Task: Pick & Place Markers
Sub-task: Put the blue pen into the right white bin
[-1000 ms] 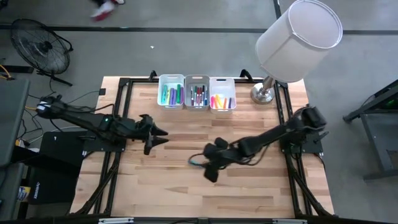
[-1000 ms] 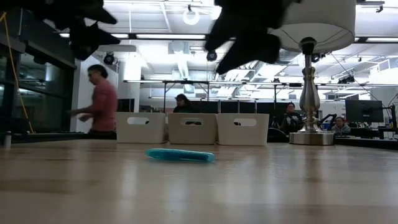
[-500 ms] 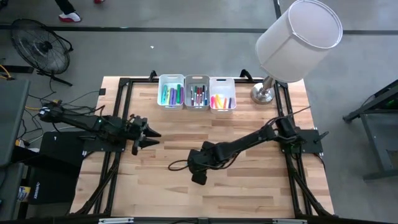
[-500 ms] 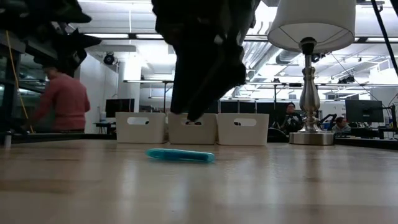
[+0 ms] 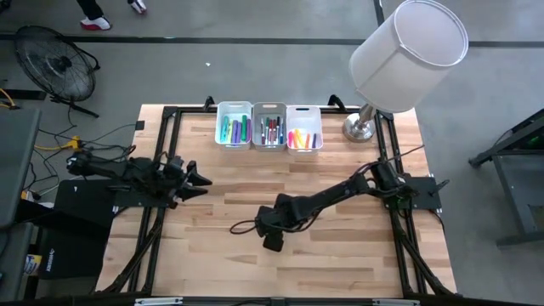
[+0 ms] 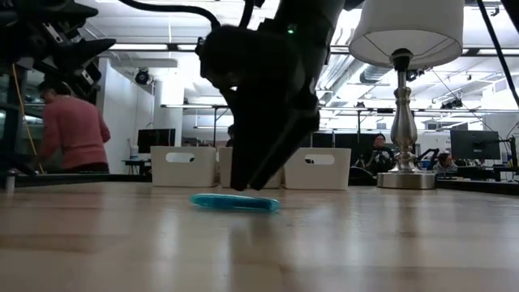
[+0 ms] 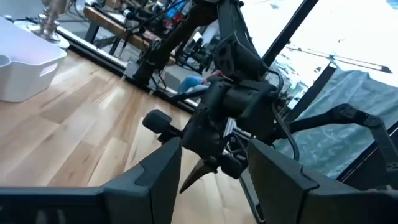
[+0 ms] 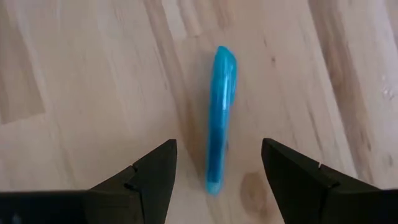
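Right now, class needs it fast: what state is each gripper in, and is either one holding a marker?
Left gripper: open, holding nothing, at the table's left side.
Right gripper: open, fingers either side of the teal marker on the table, not gripping it.

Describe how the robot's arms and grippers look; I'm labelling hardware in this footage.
Both arms are dark, nearly black, jointed links with thin cables trailing from them. The left gripper and right gripper each end in two dark, wedge-shaped, pointed fingers. No markings are readable.
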`<state>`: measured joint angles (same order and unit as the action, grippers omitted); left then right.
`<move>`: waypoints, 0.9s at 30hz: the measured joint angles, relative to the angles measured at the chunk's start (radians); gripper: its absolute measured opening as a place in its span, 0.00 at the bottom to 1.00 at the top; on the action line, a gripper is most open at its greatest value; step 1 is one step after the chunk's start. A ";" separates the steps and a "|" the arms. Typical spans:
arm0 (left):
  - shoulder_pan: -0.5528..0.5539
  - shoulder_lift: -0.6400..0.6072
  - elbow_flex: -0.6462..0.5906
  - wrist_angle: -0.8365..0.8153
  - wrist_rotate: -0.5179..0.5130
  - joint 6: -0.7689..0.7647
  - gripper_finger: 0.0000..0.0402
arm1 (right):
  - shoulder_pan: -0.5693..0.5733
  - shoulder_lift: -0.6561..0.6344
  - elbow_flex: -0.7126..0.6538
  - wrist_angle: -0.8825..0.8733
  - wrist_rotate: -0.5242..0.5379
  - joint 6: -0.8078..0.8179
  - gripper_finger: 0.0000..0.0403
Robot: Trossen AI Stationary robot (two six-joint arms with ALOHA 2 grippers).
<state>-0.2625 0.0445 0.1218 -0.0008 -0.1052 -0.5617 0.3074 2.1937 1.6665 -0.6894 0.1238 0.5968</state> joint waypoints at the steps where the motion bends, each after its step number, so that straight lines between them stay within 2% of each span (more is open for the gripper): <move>1: 0.000 -0.015 -0.006 -0.003 0.000 0.000 0.45 | -0.002 0.000 0.000 0.000 0.007 -0.010 0.56; 14: 0.000 -0.038 -0.022 -0.005 0.018 -0.011 0.45 | -0.046 0.000 -0.070 0.088 -0.024 -0.089 0.56; 19: 0.000 -0.037 -0.022 -0.062 0.011 -0.011 0.45 | -0.040 -0.008 -0.121 0.151 -0.050 -0.071 0.56; 23: 0.000 -0.038 -0.022 -0.095 0.010 -0.011 0.45 | -0.024 -0.007 -0.128 0.151 -0.010 -0.083 0.55; 27: 0.000 -0.037 -0.022 -0.128 0.009 -0.011 0.45 | -0.018 -0.006 -0.130 0.158 -0.010 -0.147 0.48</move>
<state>-0.2626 0.0070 0.0998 -0.1283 -0.0959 -0.5732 0.2892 2.1877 1.5367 -0.5318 0.1138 0.4501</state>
